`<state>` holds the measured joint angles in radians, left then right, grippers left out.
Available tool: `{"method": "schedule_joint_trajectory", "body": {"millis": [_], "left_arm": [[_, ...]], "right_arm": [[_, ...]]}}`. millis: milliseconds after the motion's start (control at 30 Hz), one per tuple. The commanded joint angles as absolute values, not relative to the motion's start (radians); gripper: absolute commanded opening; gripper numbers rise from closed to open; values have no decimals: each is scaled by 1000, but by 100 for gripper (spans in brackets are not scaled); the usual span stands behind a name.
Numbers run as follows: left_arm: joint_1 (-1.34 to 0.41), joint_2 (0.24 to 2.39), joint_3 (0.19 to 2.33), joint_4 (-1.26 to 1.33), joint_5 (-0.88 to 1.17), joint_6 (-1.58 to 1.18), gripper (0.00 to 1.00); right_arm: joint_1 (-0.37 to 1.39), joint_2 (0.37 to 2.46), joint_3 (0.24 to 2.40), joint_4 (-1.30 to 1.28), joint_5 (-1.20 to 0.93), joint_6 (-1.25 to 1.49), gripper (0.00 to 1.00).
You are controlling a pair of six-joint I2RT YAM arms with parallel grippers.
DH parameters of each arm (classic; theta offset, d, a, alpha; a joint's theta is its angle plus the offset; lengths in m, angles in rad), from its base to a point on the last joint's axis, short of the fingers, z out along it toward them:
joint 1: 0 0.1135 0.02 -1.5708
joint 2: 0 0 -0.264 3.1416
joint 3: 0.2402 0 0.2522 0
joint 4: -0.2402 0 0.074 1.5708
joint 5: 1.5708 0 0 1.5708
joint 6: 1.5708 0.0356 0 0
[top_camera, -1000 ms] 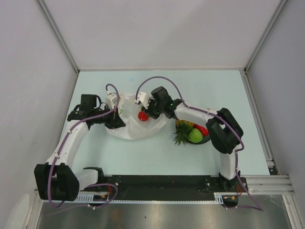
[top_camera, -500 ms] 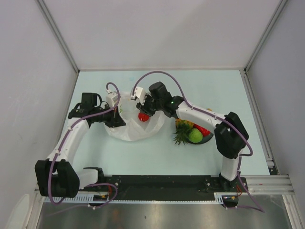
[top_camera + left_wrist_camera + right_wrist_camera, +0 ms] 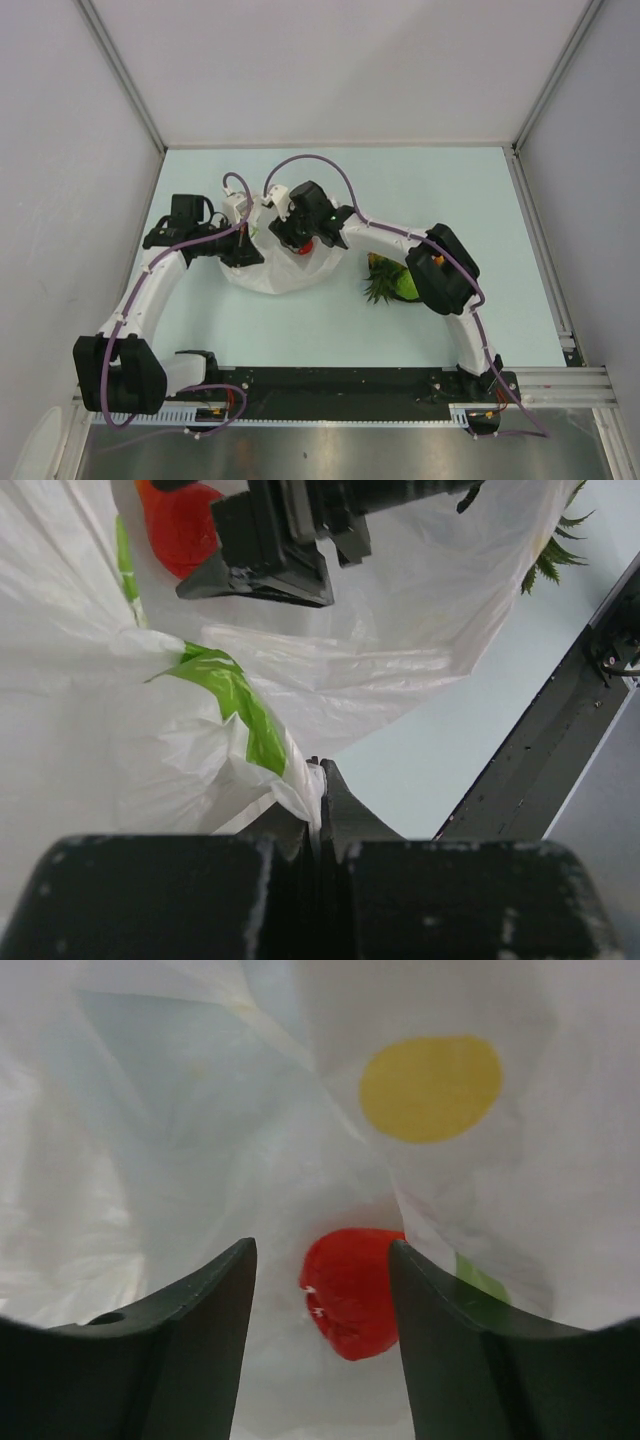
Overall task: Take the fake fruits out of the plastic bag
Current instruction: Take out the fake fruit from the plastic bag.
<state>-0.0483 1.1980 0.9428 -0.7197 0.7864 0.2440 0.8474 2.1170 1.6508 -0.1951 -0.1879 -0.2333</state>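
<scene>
The white plastic bag point(image 3: 285, 270) lies left of centre, printed with yellow and green patches. My left gripper point(image 3: 320, 770) is shut on a fold of the bag's edge point(image 3: 250, 770). My right gripper point(image 3: 322, 1290) is open inside the bag's mouth, its fingers either side of a small red fruit point(image 3: 350, 1288), which also shows in the left wrist view point(image 3: 180, 525) and the top view point(image 3: 303, 247). The pineapple's green crown point(image 3: 380, 288) and the green round fruit point(image 3: 405, 287) lie on the dark plate to the right, partly hidden by my right arm.
The dark plate point(image 3: 398, 298) sits right of the bag under my right forearm. A black rail point(image 3: 340, 385) runs along the table's near edge. Grey walls close in the table on both sides and at the back.
My right gripper has moved left and deeper into the bag, over the small red fruit. The right arm now hides more of the plate. The left arm has held still.
</scene>
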Motion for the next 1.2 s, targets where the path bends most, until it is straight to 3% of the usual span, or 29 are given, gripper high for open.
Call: {"method": "schedule_joint_trajectory", "body": {"millis": [0,167,533,567,600,767,867,1167], "left_arm": [[-54,1184,959,-712,807,247,0],[-54,1190,962,-713,810,248,0],[-54,1187,957,-713,804,245,0],[-54,1187,957,-715,804,244,0],[-54,1184,957,-715,802,247,0],[-55,1181,957,-721,799,249,0],[-54,1186,959,-721,798,250,0],[-54,1230,1002,-718,801,245,0]], "right_arm": [[816,2138,1677,-143,-40,-179,66],[804,2145,1638,-155,-57,-204,72],[825,2175,1583,-141,-118,-216,67],[821,2178,1588,-137,-120,-218,63],[816,2177,1592,-130,-136,-224,51],[793,2114,1641,-144,-213,-250,16],[773,2019,1654,-190,-299,-258,9],[758,1740,1569,-350,-497,-357,5]]}}
